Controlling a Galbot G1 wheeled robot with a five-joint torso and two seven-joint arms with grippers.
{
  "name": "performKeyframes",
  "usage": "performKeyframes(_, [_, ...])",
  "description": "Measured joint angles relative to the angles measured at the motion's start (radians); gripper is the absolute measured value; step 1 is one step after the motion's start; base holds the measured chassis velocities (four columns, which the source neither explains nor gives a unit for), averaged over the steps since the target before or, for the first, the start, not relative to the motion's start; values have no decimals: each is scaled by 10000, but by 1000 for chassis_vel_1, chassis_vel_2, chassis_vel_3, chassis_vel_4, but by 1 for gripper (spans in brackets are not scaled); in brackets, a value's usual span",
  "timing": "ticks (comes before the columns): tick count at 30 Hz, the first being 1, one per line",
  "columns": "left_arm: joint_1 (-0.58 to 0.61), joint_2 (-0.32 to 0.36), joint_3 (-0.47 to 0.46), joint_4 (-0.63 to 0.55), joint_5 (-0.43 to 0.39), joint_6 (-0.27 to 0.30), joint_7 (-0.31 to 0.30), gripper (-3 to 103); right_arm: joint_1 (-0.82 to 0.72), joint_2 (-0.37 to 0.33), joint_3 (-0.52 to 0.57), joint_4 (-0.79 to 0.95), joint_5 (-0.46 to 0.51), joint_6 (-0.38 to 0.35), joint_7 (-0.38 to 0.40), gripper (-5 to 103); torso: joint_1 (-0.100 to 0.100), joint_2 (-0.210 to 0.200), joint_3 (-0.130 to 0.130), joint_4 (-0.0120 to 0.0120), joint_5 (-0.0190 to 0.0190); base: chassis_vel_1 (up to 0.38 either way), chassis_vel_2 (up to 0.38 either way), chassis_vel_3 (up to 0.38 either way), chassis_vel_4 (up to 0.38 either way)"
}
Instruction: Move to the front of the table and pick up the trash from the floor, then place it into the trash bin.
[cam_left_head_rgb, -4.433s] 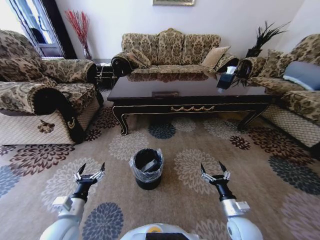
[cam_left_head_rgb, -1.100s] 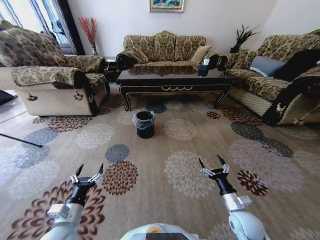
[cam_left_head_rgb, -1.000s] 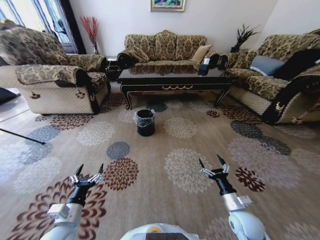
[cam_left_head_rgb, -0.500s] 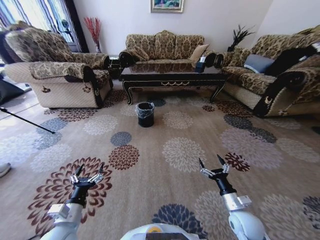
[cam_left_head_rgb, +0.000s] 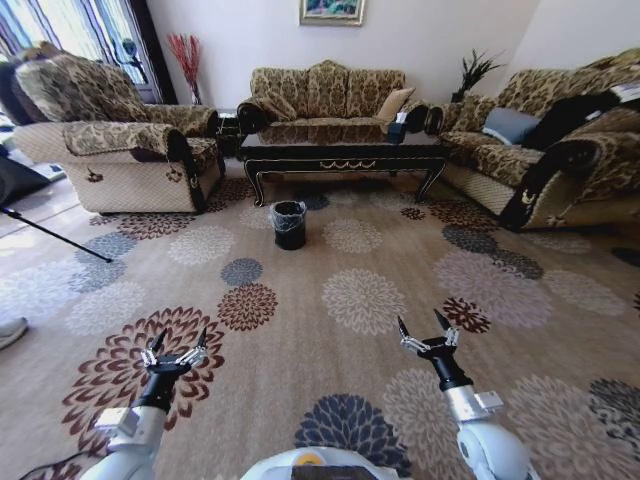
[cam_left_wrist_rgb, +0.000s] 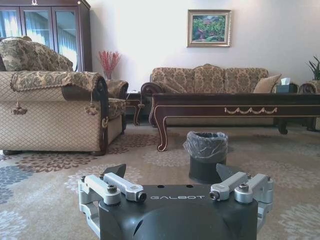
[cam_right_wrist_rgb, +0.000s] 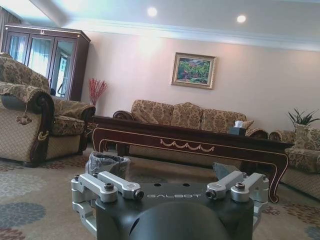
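Far ahead, the small round black bin (cam_left_head_rgb: 289, 223) with its clear plastic liner stands on the flower-patterned beige carpet (cam_left_head_rgb: 330, 330), just before the glossy near-black coffee table (cam_left_head_rgb: 340, 152).

From the head, left gripper (cam_left_head_rgb: 174, 346) and right gripper (cam_left_head_rgb: 425, 334) hover low, jaws spread, holding nothing. Each wrist view shows bin and table beyond.

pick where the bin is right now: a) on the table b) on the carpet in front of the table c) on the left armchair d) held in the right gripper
b: the bin stands on the carpet just in front of the table, far from both open grippers, left gripper and right gripper, which hold nothing.
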Motion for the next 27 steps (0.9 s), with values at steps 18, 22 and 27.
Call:
performKeyframes(18, [0,0,0,0,0,0,0,100,0,0,0,1,0,0,-1,100,64,777,717,0,0,0,0,0,0])
performKeyframes(22, [0,0,0,0,0,0,0,100,0,0,0,0,0,0,-1,100,86,920,837,0,0,0,0,0,0])
performKeyframes(27, [0,0,0,0,0,0,0,100,0,0,0,0,0,0,0,100,145,1137,992,0,0,0,0,0,0])
